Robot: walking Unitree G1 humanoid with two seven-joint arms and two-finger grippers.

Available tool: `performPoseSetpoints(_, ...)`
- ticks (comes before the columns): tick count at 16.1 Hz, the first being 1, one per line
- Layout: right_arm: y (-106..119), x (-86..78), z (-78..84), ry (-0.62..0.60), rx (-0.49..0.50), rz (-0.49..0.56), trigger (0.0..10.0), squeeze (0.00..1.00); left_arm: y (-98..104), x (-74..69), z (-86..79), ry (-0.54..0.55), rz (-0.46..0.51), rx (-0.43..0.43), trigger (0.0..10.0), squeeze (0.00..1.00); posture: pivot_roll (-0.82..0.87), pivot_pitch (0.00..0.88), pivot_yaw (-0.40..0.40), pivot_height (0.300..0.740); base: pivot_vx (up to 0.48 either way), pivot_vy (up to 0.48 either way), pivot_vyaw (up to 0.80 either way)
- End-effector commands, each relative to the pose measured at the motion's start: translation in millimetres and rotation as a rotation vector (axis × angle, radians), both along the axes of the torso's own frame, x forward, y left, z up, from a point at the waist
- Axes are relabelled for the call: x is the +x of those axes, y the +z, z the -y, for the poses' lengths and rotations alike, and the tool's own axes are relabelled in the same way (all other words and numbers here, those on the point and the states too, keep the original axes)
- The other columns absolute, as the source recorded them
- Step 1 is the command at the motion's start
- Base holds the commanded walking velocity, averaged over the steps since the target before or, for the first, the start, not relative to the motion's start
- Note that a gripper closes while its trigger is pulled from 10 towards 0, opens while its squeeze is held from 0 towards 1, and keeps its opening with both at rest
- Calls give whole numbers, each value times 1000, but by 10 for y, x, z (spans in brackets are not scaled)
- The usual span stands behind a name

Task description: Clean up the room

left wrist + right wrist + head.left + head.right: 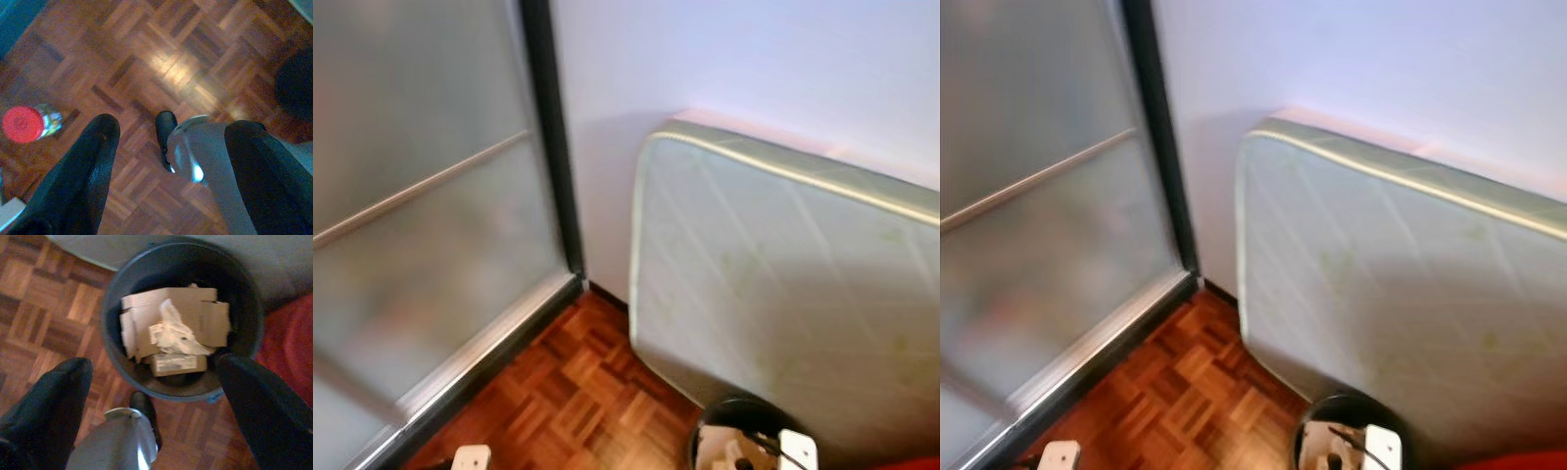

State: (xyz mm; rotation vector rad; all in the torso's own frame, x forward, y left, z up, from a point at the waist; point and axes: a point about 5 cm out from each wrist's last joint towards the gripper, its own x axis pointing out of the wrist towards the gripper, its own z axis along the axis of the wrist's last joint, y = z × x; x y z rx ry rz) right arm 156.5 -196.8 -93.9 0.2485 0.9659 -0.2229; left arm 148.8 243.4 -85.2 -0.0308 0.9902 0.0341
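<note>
The dark bin (182, 328), holding cardboard and crumpled paper, sits at 12 o'clock beyond the right gripper (156, 382); its 2 fingers (49, 401) spread wide, empty. The left gripper (171, 161) gapes too, above parquet floor (161, 58).

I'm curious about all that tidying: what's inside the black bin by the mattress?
The bin holds flattened cardboard pieces, crumpled white paper on top, and a small labelled box. Anything beneath them is covered.

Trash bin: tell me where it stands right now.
The trash bin stands on the parquet floor at the robot's lower right, against the leaning mattress, under the open right gripper.
</note>
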Motion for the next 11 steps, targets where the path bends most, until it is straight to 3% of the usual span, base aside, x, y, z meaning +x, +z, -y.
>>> performPoseSetpoints(1,-5,-3,-16,3,3,-7,10000,0,-10,-33,-16,1,-16,1,10000,0,3,0,0,740,0,0,-775)
performPoseSetpoints(11,-8,-3,-39,8,6,-10,10000,0,-5,-34,-34,0,-16,1,10000,0,6,0,7,740,0,0,-769)
